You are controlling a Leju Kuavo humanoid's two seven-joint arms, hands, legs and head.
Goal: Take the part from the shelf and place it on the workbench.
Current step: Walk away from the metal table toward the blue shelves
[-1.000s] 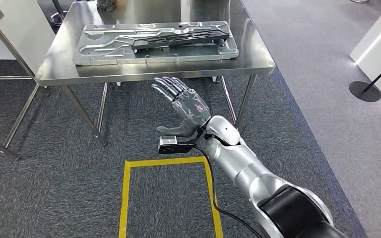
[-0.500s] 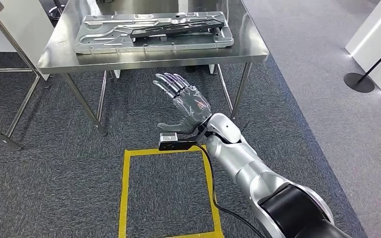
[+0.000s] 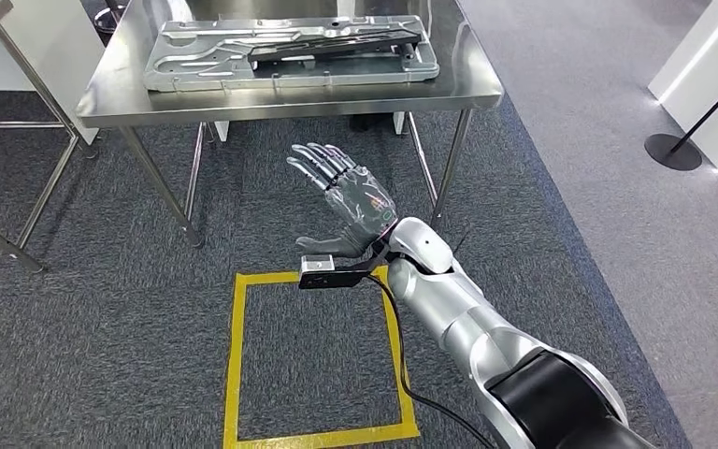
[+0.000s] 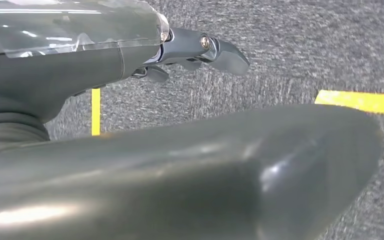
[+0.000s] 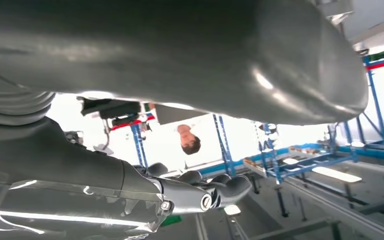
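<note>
Head view shows the right hand (image 3: pixel 351 201) at the centre of the frame, raised over the grey carpet (image 3: pixel 103 327) with its palm turned away and its fingers (image 3: pixel 318 164) spread wide, holding nothing; its silver arm (image 3: pixel 458 309) enters from the lower right; a small dark camera block (image 3: pixel 323 272) sits at the wrist, with a black cable (image 3: pixel 402 374) trailing down toward the bottom edge; the steel worktop (image 3: pixel 467 89) stretches across the upper part of the frame, and on it lies the part (image 3: pixel 337 42), a long dark piece resting on a flat grey metal panel (image 3: pixel 187 65), well apart from the hand; a square of yellow tape (image 3: pixel 236 365) marks the carpet in the lower centre; a black stanchion base (image 3: pixel 670 151) stands at the right edge; left wrist view shows the left hand (image 4: pixel 130 165) over the carpet, its fingers (image 4: pixel 215 47) extended with nothing in them; right wrist view shows blue racking (image 5: pixel 300 155) and a person (image 5: pixel 189 140) in the distance.
</note>
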